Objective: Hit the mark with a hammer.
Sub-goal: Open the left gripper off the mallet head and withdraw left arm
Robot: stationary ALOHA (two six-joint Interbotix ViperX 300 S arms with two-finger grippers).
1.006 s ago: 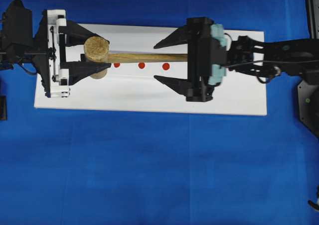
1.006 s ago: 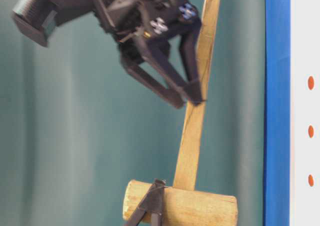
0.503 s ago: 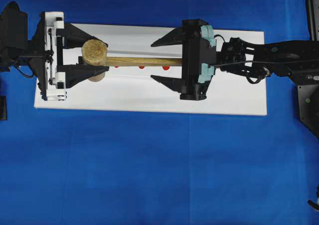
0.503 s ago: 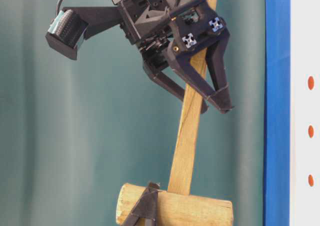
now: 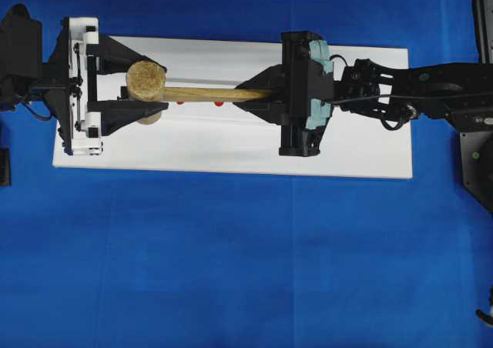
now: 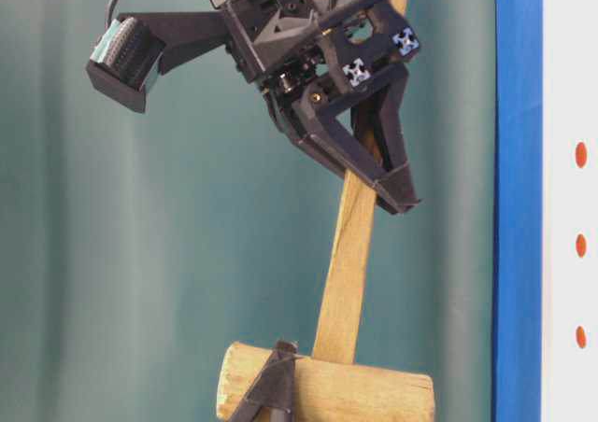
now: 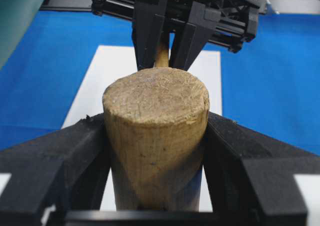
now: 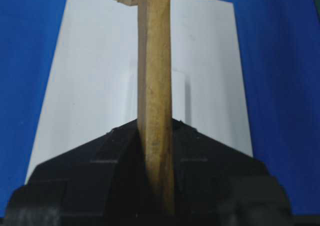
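A white board lies on the blue cloth, with red marks in a row along it. Above the board hangs the hammer, level and off the surface. It looks stiff, solid wood, top-heavy toward its thick head, so a grip far out on the handle would likely let it swing. The left gripper stands half open, its jaws clamped on both sides of the head. The right gripper is closed tight on the flat handle around its middle, which seems a sound place to hold for striking.
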